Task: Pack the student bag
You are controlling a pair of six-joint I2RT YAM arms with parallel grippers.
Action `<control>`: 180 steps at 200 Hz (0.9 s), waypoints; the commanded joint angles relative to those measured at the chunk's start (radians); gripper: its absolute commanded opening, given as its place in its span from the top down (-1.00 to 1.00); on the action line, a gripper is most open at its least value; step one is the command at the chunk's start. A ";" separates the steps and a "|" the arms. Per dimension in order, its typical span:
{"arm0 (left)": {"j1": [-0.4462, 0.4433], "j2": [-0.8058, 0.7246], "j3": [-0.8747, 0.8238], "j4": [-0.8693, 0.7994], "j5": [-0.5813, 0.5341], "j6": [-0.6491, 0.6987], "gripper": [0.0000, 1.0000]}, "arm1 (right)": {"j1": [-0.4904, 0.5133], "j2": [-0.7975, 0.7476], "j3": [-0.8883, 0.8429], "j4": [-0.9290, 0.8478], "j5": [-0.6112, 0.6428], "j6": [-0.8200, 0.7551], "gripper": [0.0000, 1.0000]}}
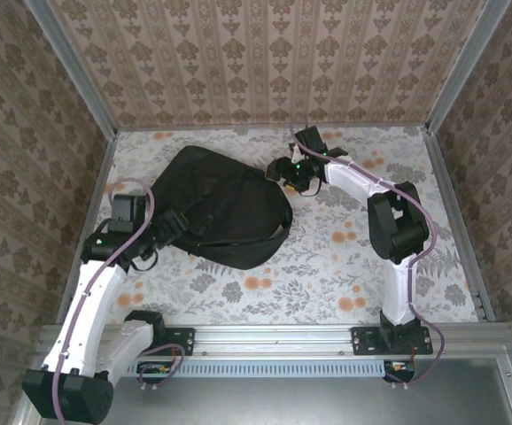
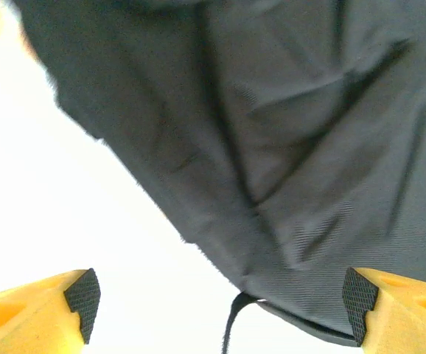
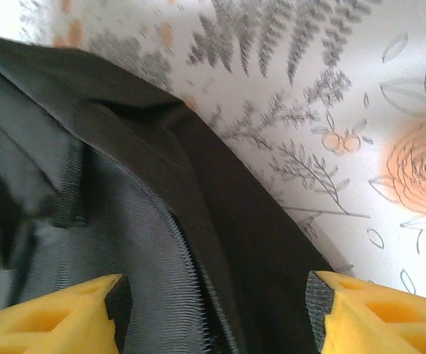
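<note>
Yellow fingertips of our left gripper (image 2: pixel 222 299) are standing wide apart, empty, before the student bag (image 2: pixel 287 147), which is lying slumped on the floral table (image 3: pixel 390 88). Our right gripper (image 3: pixel 217 306) is straddling its zipper edge (image 3: pixel 187 258), jaws open (2 empty grippers); we are judging zipping unfinished.

One black bag (image 1: pixel 221 208), left of centre, on one flowered bench (image 1: pixel 327 274). Two arms, left arm (image 1: pixel 92 301) and right arm (image 1: pixel 398 221). Two hands, left hand (image 1: pixel 161 233) and right hand (image 1: pixel 284 170), two yellow fingers (image 2: pixel 43 313) each.
</note>
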 commanded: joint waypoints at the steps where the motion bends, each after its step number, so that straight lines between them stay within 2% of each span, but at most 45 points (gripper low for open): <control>1: 0.031 -0.012 -0.049 -0.034 -0.009 -0.125 -0.77 | 0.012 0.039 0.048 -0.081 -0.019 -0.073 -0.25; 22: 0.060 -0.015 -0.099 0.051 0.025 -0.155 -0.78 | 0.011 0.055 0.060 -0.090 0.005 -0.080 -0.04; 49: 0.059 0.041 -0.142 0.236 0.081 -0.177 -0.77 | 0.010 0.039 0.030 -0.075 0.042 -0.069 0.55; 63: 0.005 0.131 -0.103 0.292 0.072 -0.133 -0.80 | 0.005 0.008 -0.011 -0.049 0.066 -0.059 0.81; 85: -0.078 0.303 0.010 0.283 0.062 -0.078 -0.83 | -0.017 -0.050 -0.090 -0.005 0.082 -0.025 0.93; 139: -0.162 0.597 0.255 0.385 0.122 -0.017 -0.83 | -0.118 -0.282 -0.468 0.186 0.088 0.144 0.97; 168: -0.206 0.740 0.406 0.418 0.217 0.005 -0.83 | -0.122 -0.404 -0.605 0.195 0.130 0.155 0.83; 180: -0.209 0.765 0.426 0.434 0.251 0.001 -0.81 | -0.122 -0.455 -0.642 0.177 0.166 0.153 0.68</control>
